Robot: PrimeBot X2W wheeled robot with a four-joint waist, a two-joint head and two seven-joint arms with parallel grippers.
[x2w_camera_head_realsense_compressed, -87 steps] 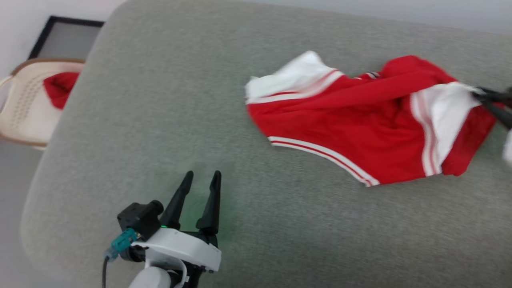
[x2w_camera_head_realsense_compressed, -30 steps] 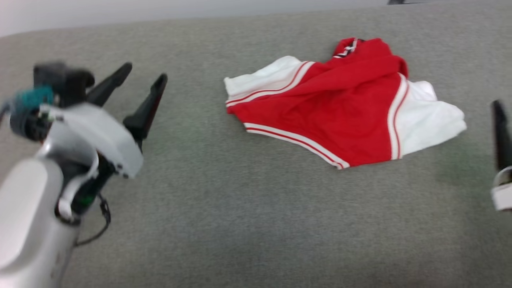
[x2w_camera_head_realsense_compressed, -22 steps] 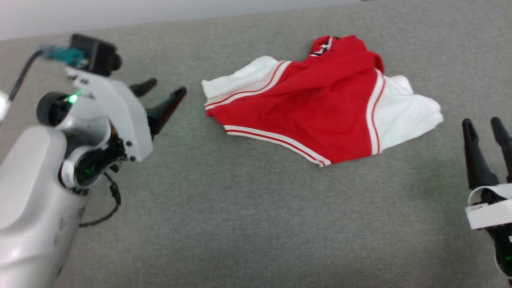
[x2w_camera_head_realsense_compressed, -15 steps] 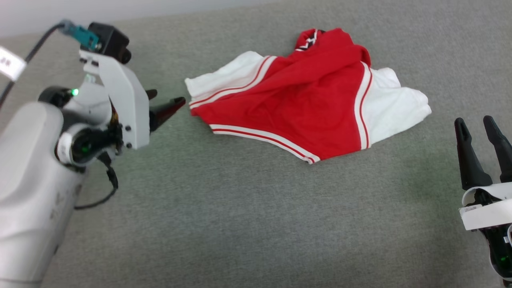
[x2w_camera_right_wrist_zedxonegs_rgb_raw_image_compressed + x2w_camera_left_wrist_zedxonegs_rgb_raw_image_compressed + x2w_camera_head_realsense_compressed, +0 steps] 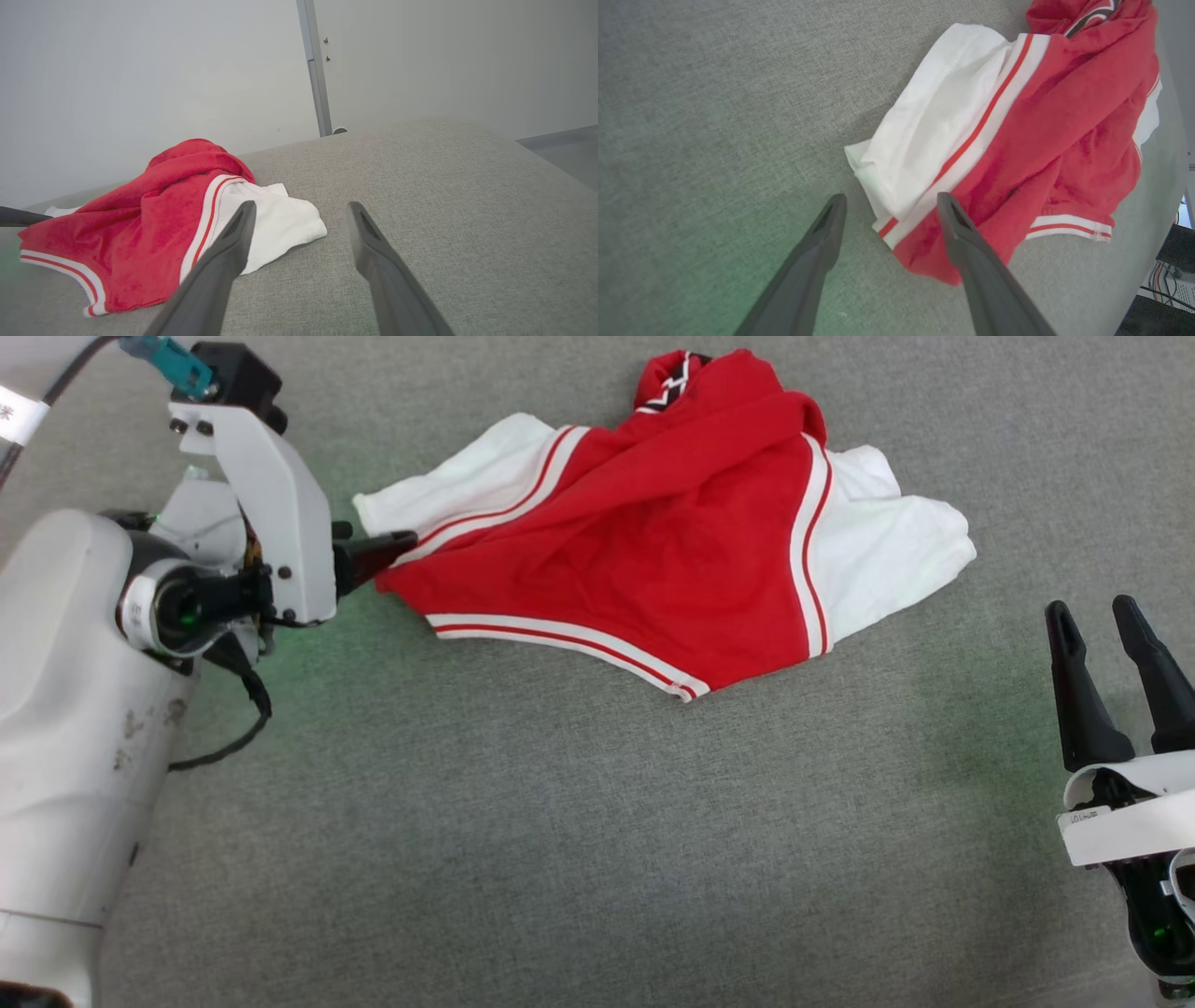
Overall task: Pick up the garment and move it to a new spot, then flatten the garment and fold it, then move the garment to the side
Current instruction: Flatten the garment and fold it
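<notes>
The garment [image 5: 653, 541] is a red shirt with white sleeves and striped trim, lying crumpled on the grey cushion [image 5: 523, 821]. My left gripper [image 5: 385, 538] reaches in from the left, open. In the left wrist view the white sleeve's lower corner [image 5: 882, 196] lies between the tips of the left gripper [image 5: 891, 200], and one finger [image 5: 966, 242] lies over the red edge. My right gripper [image 5: 1092, 609] stands open at the lower right, apart from the shirt. Through the right gripper [image 5: 301, 207] I see the garment [image 5: 154, 224] ahead to the left.
The cushion [image 5: 444, 186] stretches wide around the shirt. A pale wall [image 5: 140, 70] with a grey vertical strip [image 5: 315, 70] stands behind it. Past the cushion's edge, dark gear and cables [image 5: 1174, 261] show in the left wrist view.
The right gripper has let go of the right sleeve and drawn back to the lower right. The left gripper has swung over to the left sleeve's corner. The head camera has shifted.
</notes>
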